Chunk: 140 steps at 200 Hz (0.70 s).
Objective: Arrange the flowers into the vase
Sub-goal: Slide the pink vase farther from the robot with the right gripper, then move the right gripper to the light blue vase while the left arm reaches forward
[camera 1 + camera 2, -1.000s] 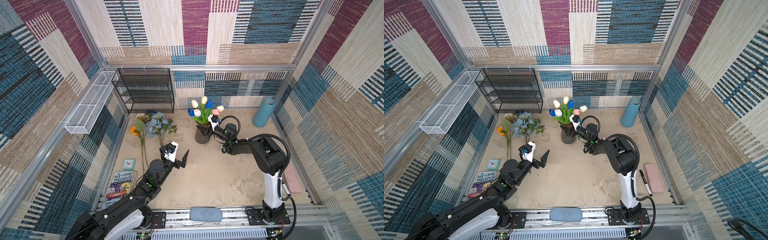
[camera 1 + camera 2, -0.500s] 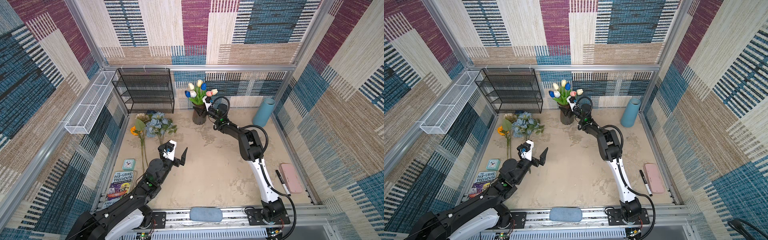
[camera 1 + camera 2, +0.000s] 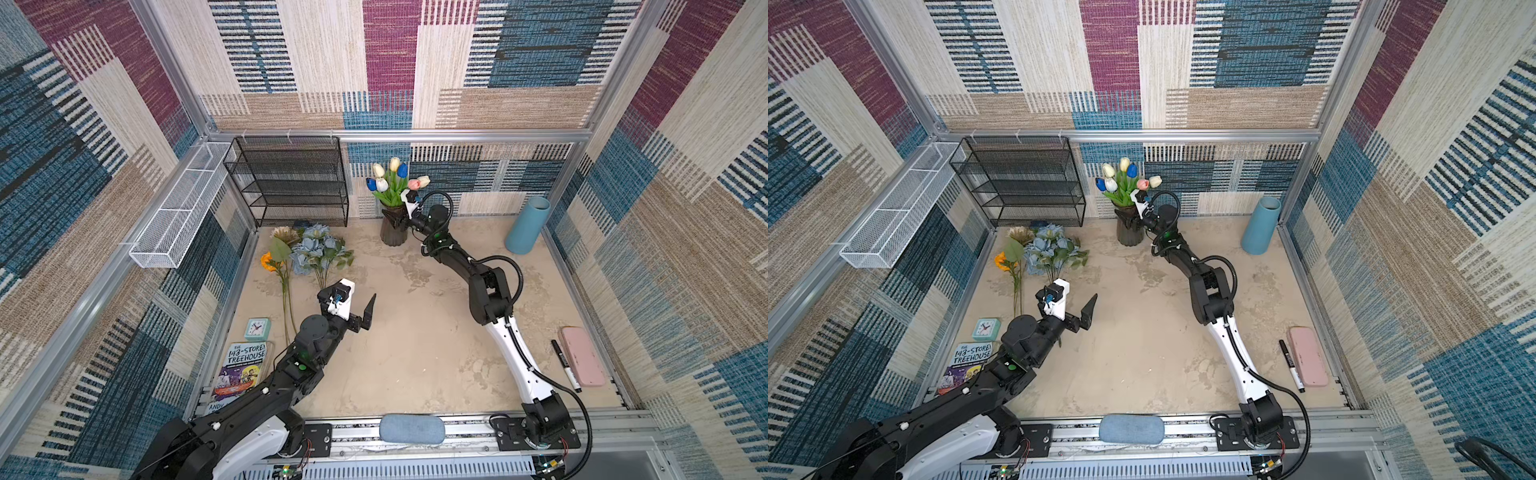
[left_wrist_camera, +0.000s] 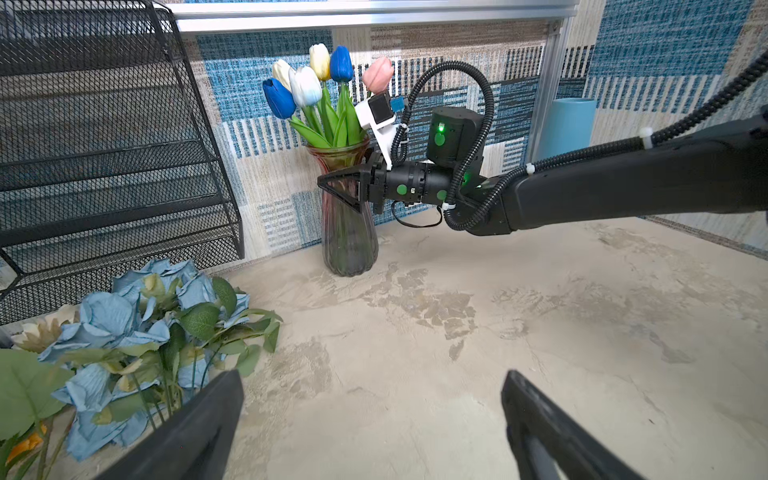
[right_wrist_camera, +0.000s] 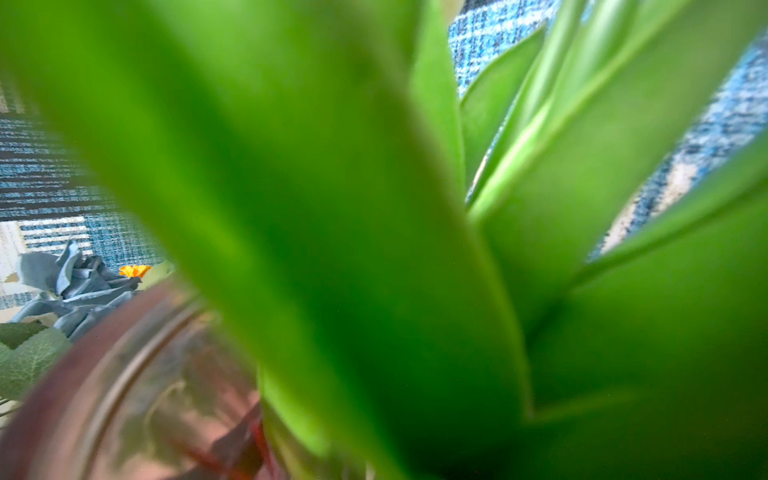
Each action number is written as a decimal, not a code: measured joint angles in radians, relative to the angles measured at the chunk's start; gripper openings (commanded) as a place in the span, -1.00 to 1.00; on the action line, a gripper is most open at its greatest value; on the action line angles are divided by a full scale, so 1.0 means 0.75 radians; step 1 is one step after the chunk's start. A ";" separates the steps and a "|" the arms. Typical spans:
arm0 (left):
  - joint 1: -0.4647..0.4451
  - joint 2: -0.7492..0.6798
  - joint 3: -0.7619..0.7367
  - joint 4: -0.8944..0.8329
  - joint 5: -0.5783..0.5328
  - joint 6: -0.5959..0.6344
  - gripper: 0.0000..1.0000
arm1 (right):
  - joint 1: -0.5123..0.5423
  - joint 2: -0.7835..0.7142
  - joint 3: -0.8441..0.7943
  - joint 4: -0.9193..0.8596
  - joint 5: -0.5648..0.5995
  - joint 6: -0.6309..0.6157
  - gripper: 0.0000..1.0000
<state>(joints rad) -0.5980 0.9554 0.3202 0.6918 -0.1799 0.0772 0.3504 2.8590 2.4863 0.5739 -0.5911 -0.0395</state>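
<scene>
1. L gripper [image 4: 370, 378] hangs over the table [image 4: 498, 311], fingers spread wide, nothing btwn them.
2. Just beside one L finger lies the dusty-blue rose bunch [image 4: 124, 332], flat on the table. Its stems run behind that finger in the L wrist view; contact unclear.
3. The orange bloom [image 3: 268, 262] & beige bloom [image 3: 284, 235] lie flat on the far side of the roses from the L fingers, apart from them.
4. R gripper [image 4: 332, 183] sits at the neck of the vase [image 4: 349, 241]. One finger crosses in front of the neck; the other is hidden behind it. Can't tell whether the fingers press the glass or stand clear.
5. Vase stands upright on the table, out ahead of the L fingertips & well apart from them.
6. In the vase are the tulips [image 4: 307, 83] (white, blue, yellow, pink). Blooms sit above the R fingers; green leaves rise from the mouth just past them.
7. R wrist view: blurred tulip leaves & the vase rim up close; R fingers don't show.
</scene>
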 measured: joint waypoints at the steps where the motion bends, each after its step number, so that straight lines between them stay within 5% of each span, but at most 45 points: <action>1: 0.000 0.000 0.000 0.000 0.000 0.000 1.00 | 0.000 0.000 0.000 0.001 0.001 0.000 0.69; 40: 0.000 0.005 0.017 -0.002 0.005 0.001 1.00 | -0.004 -0.005 -0.019 0.008 0.011 -0.006 0.99; 64: 0.000 -0.007 0.027 -0.012 0.006 0.001 1.00 | -0.006 -0.044 -0.124 0.016 0.016 -0.015 1.00; 140: 0.000 -0.055 0.042 -0.033 0.020 0.000 1.00 | -0.033 -0.469 -0.927 0.323 0.059 -0.019 1.00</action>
<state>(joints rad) -0.5980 0.9142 0.3519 0.6670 -0.1650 0.0772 0.3256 2.5069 1.7908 0.8162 -0.5468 -0.0536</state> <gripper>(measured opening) 0.997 1.000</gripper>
